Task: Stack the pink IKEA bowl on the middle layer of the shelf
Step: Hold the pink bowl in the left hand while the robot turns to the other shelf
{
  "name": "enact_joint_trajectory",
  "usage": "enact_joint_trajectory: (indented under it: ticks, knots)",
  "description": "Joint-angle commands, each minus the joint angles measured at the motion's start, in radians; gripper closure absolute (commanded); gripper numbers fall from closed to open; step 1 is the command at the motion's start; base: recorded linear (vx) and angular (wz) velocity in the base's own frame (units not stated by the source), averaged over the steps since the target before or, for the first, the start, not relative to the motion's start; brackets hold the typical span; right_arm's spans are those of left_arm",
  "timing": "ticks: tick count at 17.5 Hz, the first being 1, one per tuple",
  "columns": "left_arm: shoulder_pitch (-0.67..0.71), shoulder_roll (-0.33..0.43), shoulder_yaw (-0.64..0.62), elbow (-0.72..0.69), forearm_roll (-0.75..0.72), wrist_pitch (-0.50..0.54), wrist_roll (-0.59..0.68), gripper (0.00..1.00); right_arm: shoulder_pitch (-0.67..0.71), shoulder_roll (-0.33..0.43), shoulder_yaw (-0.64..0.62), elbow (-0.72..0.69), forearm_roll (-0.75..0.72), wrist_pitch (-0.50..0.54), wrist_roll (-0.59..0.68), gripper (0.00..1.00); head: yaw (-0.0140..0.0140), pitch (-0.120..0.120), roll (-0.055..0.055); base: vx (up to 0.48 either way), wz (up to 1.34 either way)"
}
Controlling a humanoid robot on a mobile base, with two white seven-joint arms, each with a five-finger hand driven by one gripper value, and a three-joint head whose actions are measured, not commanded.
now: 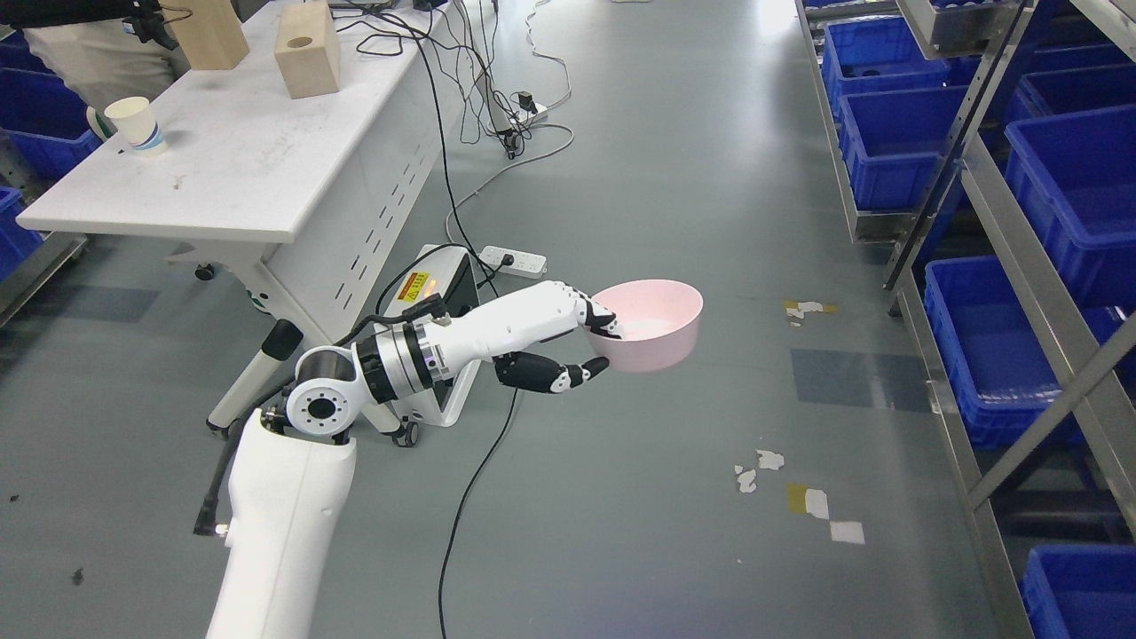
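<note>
A pink bowl (pixel 658 324) hangs in the air above the grey floor, mid-picture. My left hand (pixel 600 342) is shut on its near rim, with fingers (pixel 596 316) hooked over the edge into the bowl and the thumb (pixel 577 373) pressed against the outer wall. The white left arm (pixel 284 497) reaches in from the lower left. The metal shelf (pixel 1003 213) runs along the right side, well to the right of the bowl. The right arm is out of sight.
Blue bins (pixel 896 146) fill the shelf levels on the right. A white table (pixel 240 151) at upper left holds a paper cup (pixel 135 124) and wooden blocks (pixel 307 50). Cables and a power strip (pixel 512 262) lie on the floor. A person (pixel 80 44) stands behind the table.
</note>
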Motion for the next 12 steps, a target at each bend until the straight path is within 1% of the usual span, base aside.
enact_joint_trajectory:
  ticks: [1,2,4,6,8,12]
  knots:
    - [-0.017,0.024,0.037,-0.030,-0.105,-0.032,-0.011,0.98,0.023,-0.018,0.000,-0.017,0.000,0.000,-0.001,0.00,0.0000,0.000,0.000,0.377,0.00]
    - [-0.017,0.014,0.023,-0.036,-0.143,-0.036,-0.013,0.98,0.023,-0.018,0.000,-0.017,0.000,0.000,-0.001,0.00,0.0000,0.000,0.000,0.370,0.02]
    - [-0.026,-0.066,-0.011,-0.050,-0.202,-0.035,-0.019,0.98,0.023,-0.018,0.000,-0.017,0.000,0.000,-0.001,0.00,0.0000,0.000,0.000,0.373,0.04]
    - [-0.084,-0.081,-0.017,-0.053,-0.226,-0.035,-0.045,0.98,0.023,-0.018,0.000,-0.017,0.000,0.000,-0.001,0.00,0.0000,0.000,0.000,0.379,0.07]
    - [-0.114,-0.089,-0.023,-0.051,-0.242,-0.026,-0.047,0.98,0.023,-0.018,0.000,-0.017,0.000,0.000,-0.001,0.00,0.0000,0.000,0.000,0.294,0.07]
    - [-0.066,-0.097,-0.023,-0.051,-0.255,-0.046,-0.047,0.98,0.023,-0.018,0.000,-0.017,0.000,0.000,-0.001,0.00,0.0000,0.000,0.000,0.293,0.06]
